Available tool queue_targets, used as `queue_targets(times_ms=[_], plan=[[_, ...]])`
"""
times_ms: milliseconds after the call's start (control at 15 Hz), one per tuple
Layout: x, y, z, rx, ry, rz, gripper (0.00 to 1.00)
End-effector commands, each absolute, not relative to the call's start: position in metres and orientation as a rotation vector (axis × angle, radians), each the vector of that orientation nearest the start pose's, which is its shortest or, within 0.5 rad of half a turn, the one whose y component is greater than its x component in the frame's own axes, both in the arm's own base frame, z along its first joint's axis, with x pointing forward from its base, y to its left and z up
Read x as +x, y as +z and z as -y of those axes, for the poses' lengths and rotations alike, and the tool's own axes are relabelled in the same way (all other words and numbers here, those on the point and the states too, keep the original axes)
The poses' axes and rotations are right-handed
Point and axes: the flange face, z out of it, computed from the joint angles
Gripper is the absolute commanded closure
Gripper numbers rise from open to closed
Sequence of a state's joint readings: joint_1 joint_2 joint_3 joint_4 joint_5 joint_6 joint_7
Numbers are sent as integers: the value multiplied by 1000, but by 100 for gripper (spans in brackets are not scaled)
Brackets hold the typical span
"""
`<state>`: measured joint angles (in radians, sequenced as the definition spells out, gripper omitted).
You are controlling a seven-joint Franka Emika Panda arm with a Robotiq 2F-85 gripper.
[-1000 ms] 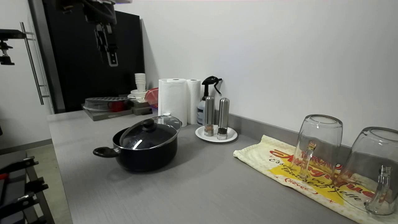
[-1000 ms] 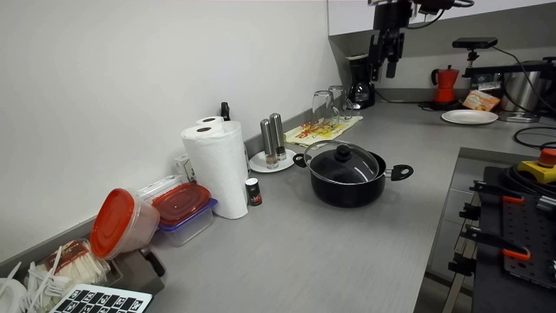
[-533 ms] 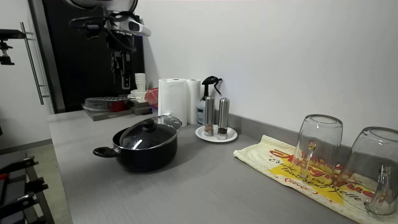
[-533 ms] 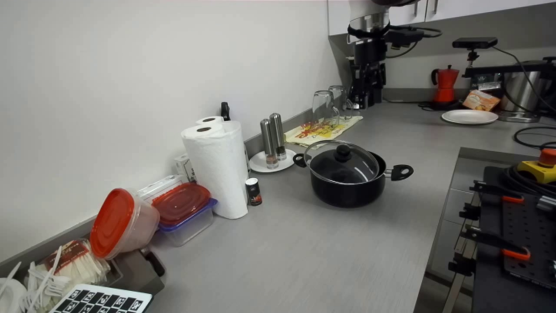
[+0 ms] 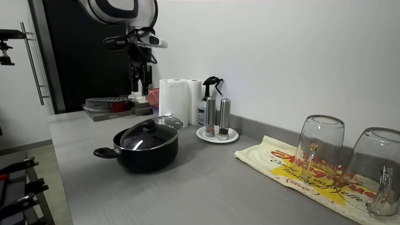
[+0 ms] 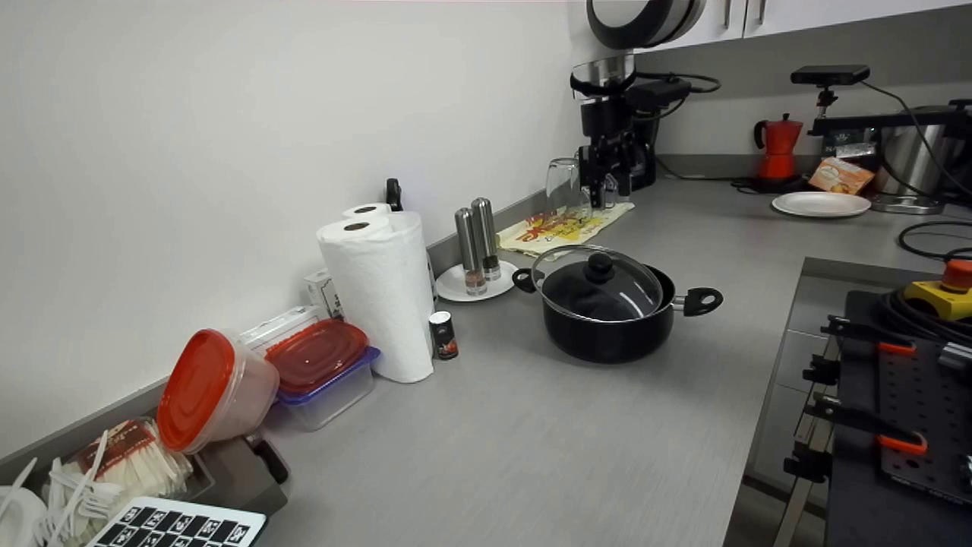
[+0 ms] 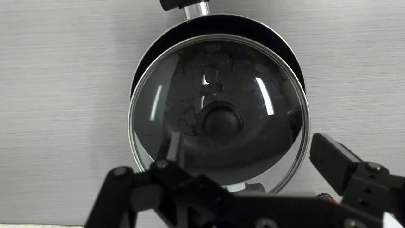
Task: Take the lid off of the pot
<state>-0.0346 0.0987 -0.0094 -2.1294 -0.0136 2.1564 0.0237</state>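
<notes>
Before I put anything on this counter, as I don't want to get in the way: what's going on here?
A robot arm is out to take the glass lid off the black pot. Its fingers are spread open above the lid and its knob, touching neither. The lid sits tilted and off-centre on the pot, leaving part of the opening uncovered near one handle. The lid is not yet gripped or lifted off.
</notes>
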Motion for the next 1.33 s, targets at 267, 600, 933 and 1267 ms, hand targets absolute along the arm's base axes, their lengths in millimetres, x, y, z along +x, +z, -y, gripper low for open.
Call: queue_targets(times_ms=[267, 600, 933, 1267], plan=[[580, 316, 2, -3143, 176, -59, 0], [584, 294, 6, -3141, 237, -71, 0], [590, 288, 21, -3148, 249, -110, 0], [606, 284, 45, -3138, 270, -183, 0]])
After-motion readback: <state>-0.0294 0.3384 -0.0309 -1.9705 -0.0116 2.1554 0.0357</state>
